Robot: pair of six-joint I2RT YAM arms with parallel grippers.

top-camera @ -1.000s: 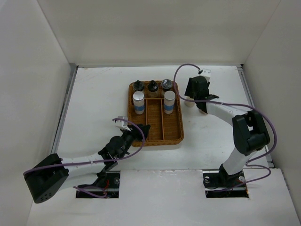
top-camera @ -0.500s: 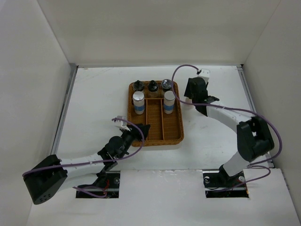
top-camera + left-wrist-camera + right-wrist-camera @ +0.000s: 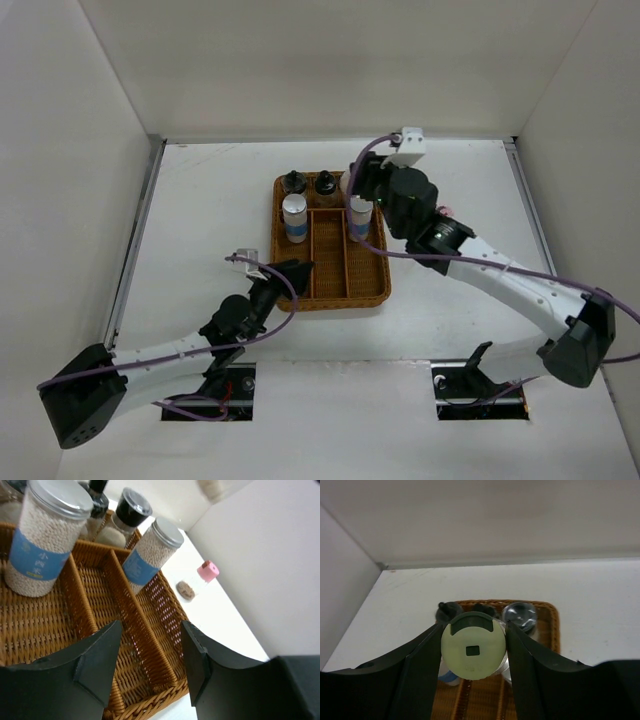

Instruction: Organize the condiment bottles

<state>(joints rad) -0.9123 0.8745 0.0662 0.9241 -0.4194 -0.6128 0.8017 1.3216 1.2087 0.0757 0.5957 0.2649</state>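
My right gripper (image 3: 366, 190) is shut on a bottle with a pale yellow cap (image 3: 474, 650) and holds it above the back right of the brown wicker tray (image 3: 383, 272). In the tray's back row stand two black-capped bottles (image 3: 293, 182) (image 3: 326, 183) and a silver-capped jar (image 3: 519, 615). Two white jars with blue bands (image 3: 294, 216) (image 3: 360, 218) stand in front of them. A small pink-capped bottle (image 3: 206, 573) lies on the table right of the tray. My left gripper (image 3: 296, 272) is open and empty over the tray's front left corner (image 3: 150, 700).
White walls close in the table on the left, the back and the right. The tray's three long front compartments (image 3: 328, 255) hold only the two blue-banded jars at their back ends.
My right arm has swung left from the table beside the tray to above the tray's back right, carrying the yellow-capped bottle. My left arm has risen slightly.
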